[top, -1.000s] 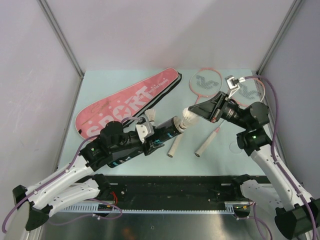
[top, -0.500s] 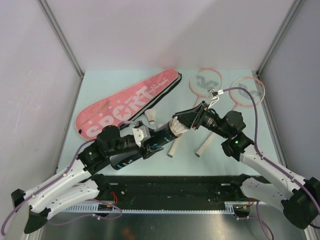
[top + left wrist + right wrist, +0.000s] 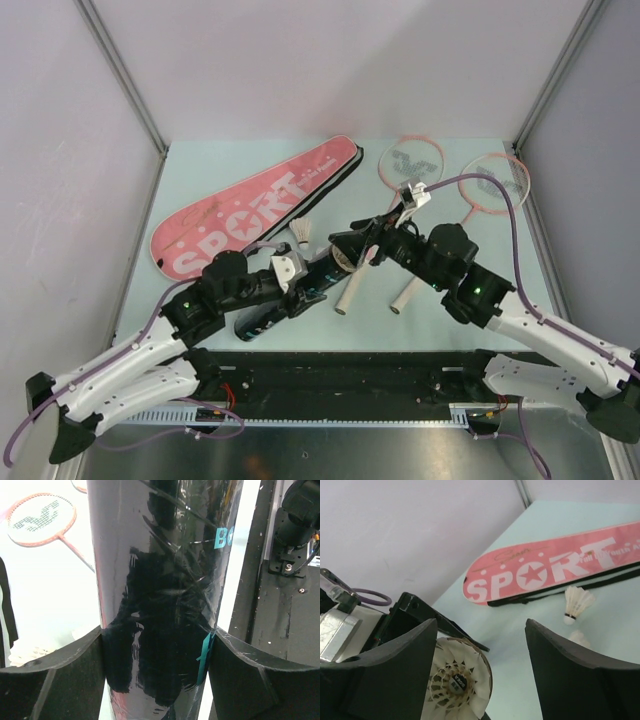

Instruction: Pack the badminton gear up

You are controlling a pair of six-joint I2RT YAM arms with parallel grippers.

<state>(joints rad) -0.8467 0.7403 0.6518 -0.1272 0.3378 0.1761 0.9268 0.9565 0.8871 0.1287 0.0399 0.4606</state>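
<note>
My left gripper (image 3: 156,640) is shut on the long black tube (image 3: 160,580), which it holds slanted above the table (image 3: 262,318). A white feather shuttlecock (image 3: 456,680) sits inside the tube's open mouth. My right gripper (image 3: 481,622) is open just in front of that mouth (image 3: 352,246), its fingers apart on either side and off the feathers. The pink bag lettered "SPORT" (image 3: 255,205) lies at the back left. Both pink-rimmed rackets (image 3: 412,160) (image 3: 495,180) lie at the back right. A loose shuttlecock (image 3: 303,233) stands by the bag's edge.
Two pale racket handles (image 3: 347,294) (image 3: 405,294) reach toward the near side under the arms. The pale table (image 3: 200,170) is bounded by grey walls left, right and back. A black base rail (image 3: 340,375) runs along the near edge.
My right gripper carried a shuttlecock leftward to the tube's mouth, set it inside and opened, letting it go. The left arm lowered the tube slightly.
</note>
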